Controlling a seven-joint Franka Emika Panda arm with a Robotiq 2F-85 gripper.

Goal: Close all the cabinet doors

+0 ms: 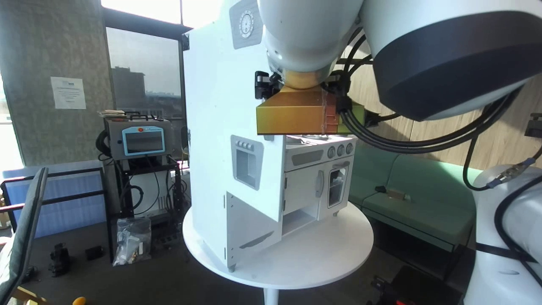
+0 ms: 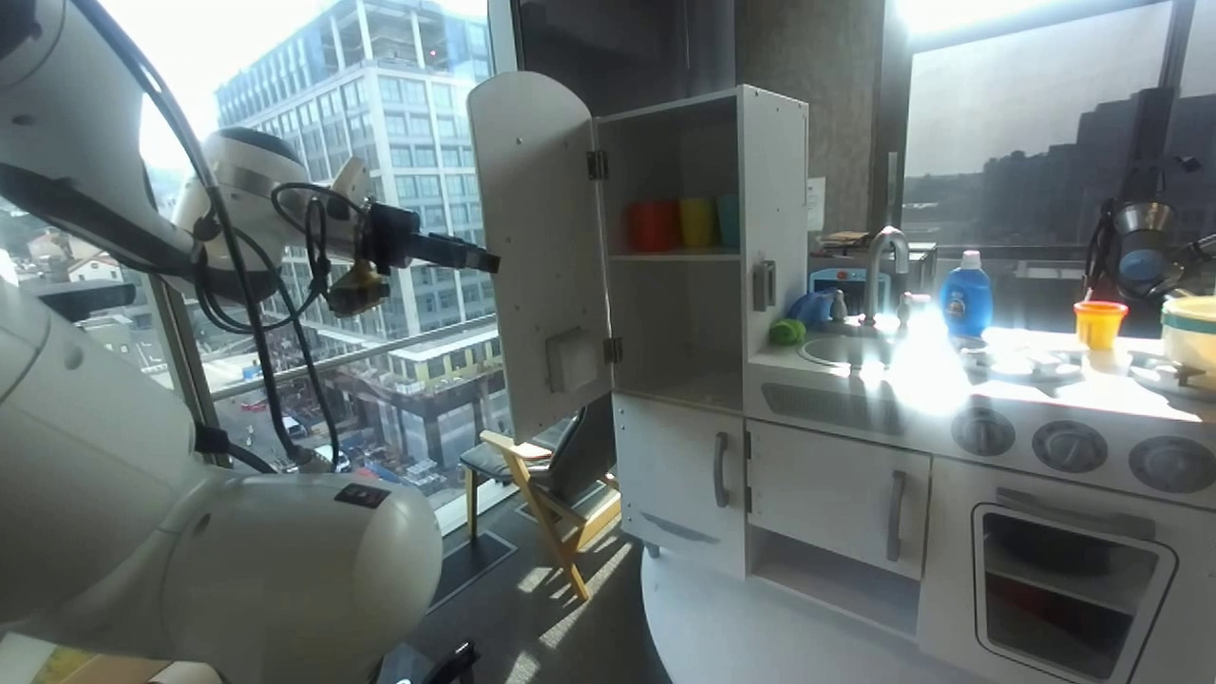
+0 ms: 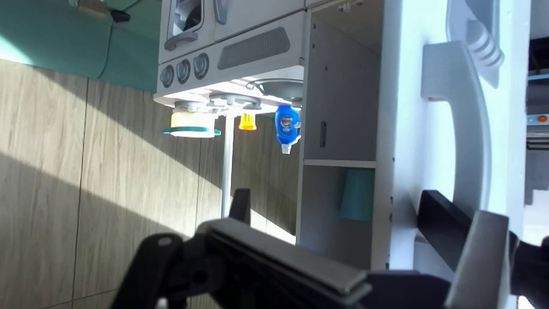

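Note:
The tall cabinet door (image 2: 541,256) stands wide open on its left hinges; its outer face also shows in an exterior view (image 1: 211,106) and in the wrist view (image 3: 429,128), with a grey handle. The shorter door (image 2: 670,475) below it is shut, as is the door under the sink (image 2: 826,484). The oven door (image 2: 1187,570) looks shut. My gripper (image 2: 480,256) is at the tall door's free edge. In the wrist view my gripper (image 3: 339,206) is spread wide and empty, one finger by the handle, the other off the door. Contact cannot be told.
Cups (image 2: 654,226) stand on the upper shelf. A blue bottle (image 2: 967,299), an orange cup (image 2: 1100,325) and a pot (image 2: 1195,332) stand on the counter. The cabinet stands on a round white table (image 1: 322,258). A chair (image 2: 537,518) is behind the open door.

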